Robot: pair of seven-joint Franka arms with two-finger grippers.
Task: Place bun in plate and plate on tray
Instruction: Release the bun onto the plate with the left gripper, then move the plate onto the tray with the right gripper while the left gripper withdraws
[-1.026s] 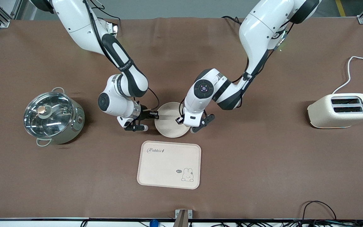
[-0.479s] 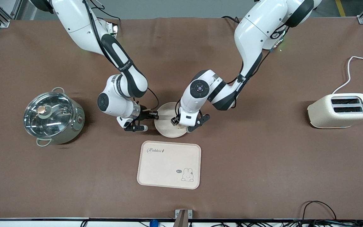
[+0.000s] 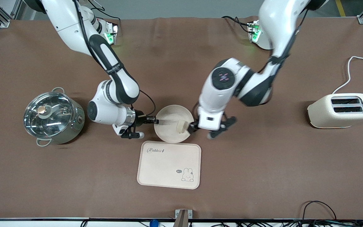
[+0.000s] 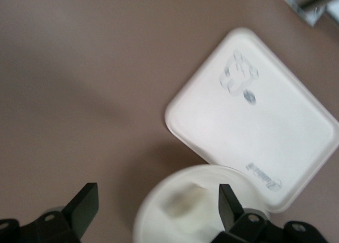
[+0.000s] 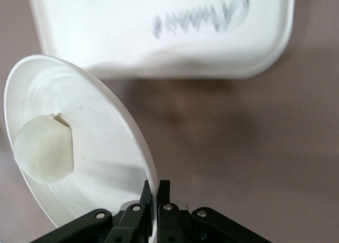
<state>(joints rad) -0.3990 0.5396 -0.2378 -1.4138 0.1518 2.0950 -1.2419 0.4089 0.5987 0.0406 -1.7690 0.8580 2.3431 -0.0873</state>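
The round cream plate sits just farther from the front camera than the Rabbit tray. The small pale bun lies in the plate, toward the left arm's end. My right gripper is shut on the plate's rim; the right wrist view shows its jaws pinching the rim, with the plate, bun and tray. My left gripper is open and empty beside the plate. Its wrist view shows the plate, bun and tray.
A steel pot with a glass lid stands toward the right arm's end of the table. A cream toaster with a white cord stands toward the left arm's end.
The left gripper, which hovered over the plate, has let go of the bun and moved off toward the left arm's end. The bun now lies in the plate. The plate has shifted slightly toward the tray.
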